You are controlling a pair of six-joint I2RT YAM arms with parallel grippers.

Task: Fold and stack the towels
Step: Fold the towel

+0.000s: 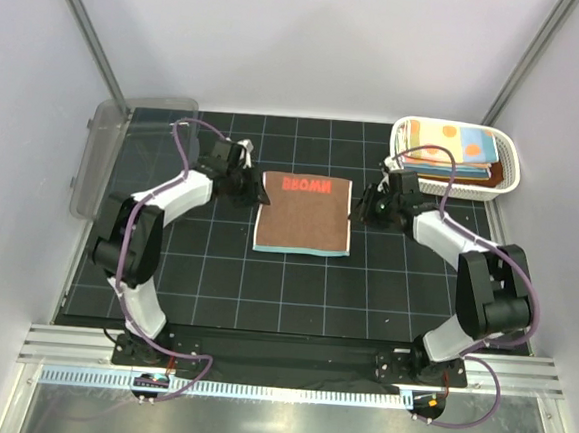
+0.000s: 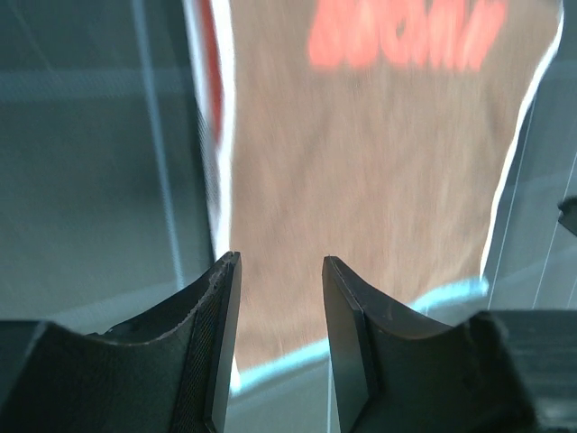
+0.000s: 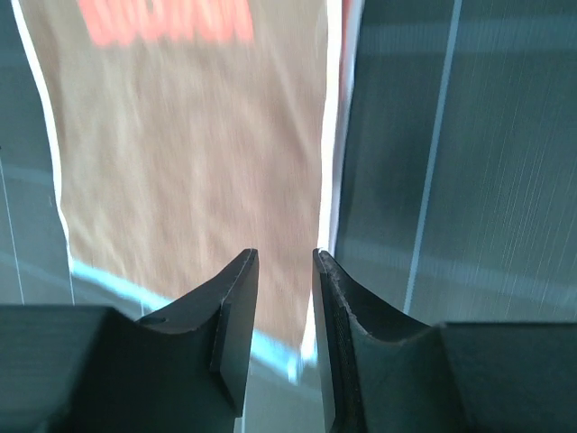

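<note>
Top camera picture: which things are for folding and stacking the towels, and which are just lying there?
For the job:
- brown towel, in the middle
- colourful towels, piled at the far right

Just lying about:
- white basket, holding that pile
- clear plastic bin, far left

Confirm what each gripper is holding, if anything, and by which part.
Nothing is held. The left gripper and the right gripper both show open jaws with empty gaps, by the side edges of the folded brown towel.

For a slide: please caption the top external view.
Left arm and right arm flank a folded brown towel on the mat; more towels fill a white basket.
</note>
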